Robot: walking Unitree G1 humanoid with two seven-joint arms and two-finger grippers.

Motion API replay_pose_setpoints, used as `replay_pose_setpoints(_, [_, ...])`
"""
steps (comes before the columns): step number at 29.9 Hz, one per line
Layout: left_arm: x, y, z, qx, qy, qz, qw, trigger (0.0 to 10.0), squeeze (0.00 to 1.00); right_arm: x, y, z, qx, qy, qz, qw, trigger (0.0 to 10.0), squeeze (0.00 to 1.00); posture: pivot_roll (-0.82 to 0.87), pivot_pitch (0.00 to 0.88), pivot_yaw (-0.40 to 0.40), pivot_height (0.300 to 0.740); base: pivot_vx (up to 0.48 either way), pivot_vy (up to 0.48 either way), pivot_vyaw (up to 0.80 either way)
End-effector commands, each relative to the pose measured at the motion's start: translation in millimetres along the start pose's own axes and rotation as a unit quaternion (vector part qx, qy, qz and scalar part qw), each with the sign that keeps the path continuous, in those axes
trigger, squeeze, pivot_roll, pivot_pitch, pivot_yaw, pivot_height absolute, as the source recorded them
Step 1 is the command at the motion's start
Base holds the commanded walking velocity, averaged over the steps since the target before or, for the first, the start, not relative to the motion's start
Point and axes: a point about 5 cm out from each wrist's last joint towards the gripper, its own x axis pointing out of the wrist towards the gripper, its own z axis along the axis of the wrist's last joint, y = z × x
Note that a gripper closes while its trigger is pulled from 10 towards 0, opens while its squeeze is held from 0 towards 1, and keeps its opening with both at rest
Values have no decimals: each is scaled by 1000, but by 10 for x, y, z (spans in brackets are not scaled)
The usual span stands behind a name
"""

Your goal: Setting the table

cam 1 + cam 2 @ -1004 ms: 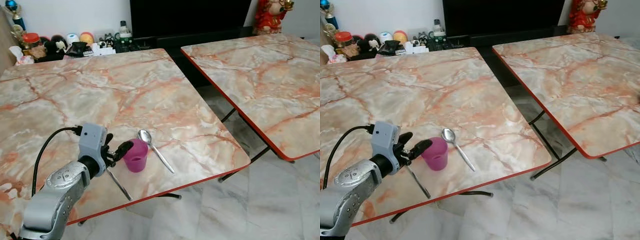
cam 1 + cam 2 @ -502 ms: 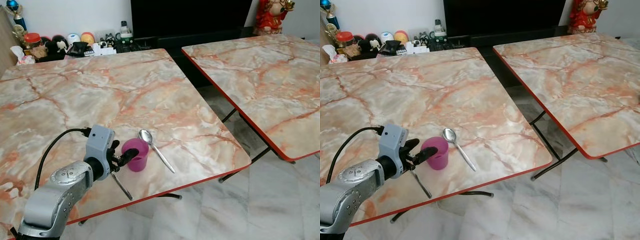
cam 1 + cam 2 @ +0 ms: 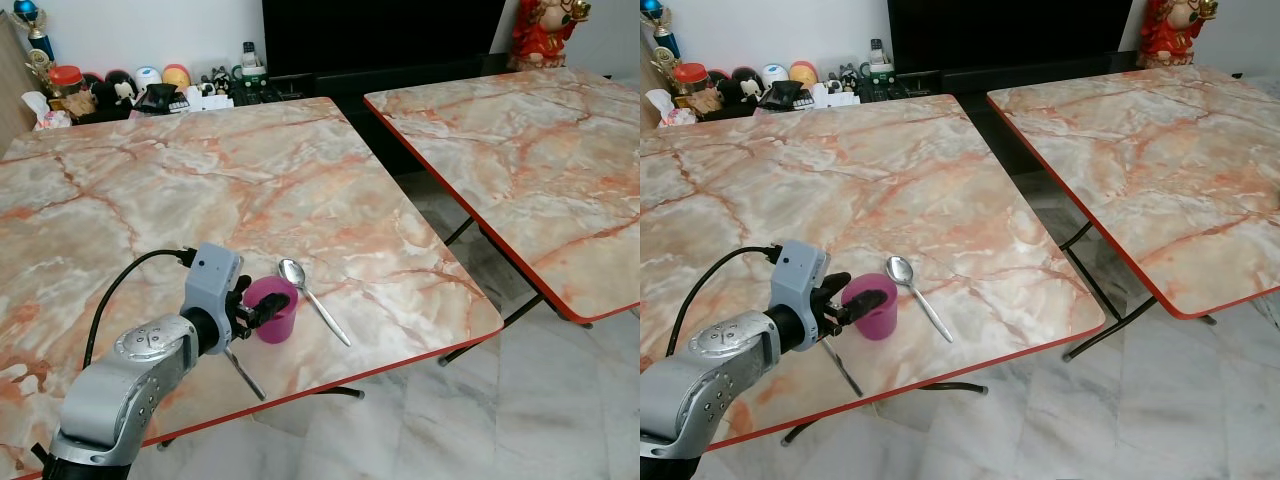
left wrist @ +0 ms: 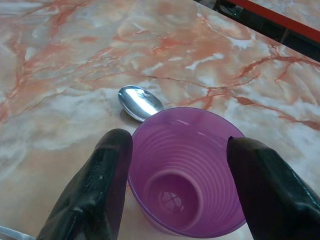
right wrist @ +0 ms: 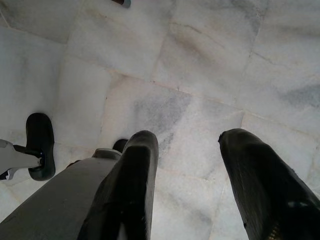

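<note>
Our left gripper (image 4: 177, 187), fingers spread, straddled the ribbed purple plastic cup (image 4: 187, 177) beside a glossy steel spoon (image 3: 312, 299); right gripper (image 5: 187, 190) hung open.

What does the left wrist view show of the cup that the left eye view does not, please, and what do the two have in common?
The left wrist view looks down into the purple cup: ribbed inner wall, nothing inside, and a black finger on each side of it, neither visibly pressing the wall. The left eye view alone gives the setting: the spoon's whole handle, a fork toward the near edge, the second table, the shelf clutter. Both show the left gripper open around the upright cup on the marble table, with the spoon bowl close beside the cup.
</note>
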Motion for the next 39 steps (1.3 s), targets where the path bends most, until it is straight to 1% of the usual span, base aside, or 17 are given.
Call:
replay_pose_setpoints(1, [6,2,1,8,6,8,1000,10000,0,-18,21,-78,0,14,2,1000,10000,0,43,116,13,740,0,0,0])
replay_pose_setpoints(8, [20,14,10,8,6,15,1000,10000,0,-17,15,-78,-1,15,2,1000,10000,0,45,121,11,740,0,0,0])
replay_pose_setpoints(13, [62,27,17,13,6,28,1000,10000,0,-17,4,-79,-1,15,2,1000,10000,0,42,120,11,740,0,0,0])
replay_pose_setpoints(24, [86,29,79,18,0,26,999,10000,0,-20,4,-88,-1,15,2,1000,10000,0,44,122,11,740,0,0,0])
replay_pose_setpoints(36, [101,62,68,34,9,36,999,10000,0,-21,22,-92,-2,16,3,1000,10000,0,43,123,12,740,0,0,0])
replay_pose_setpoints(39, [112,88,63,28,13,48,998,10000,0,-23,24,-98,-1,16,3,1000,10000,0,42,123,12,740,0,0,0])
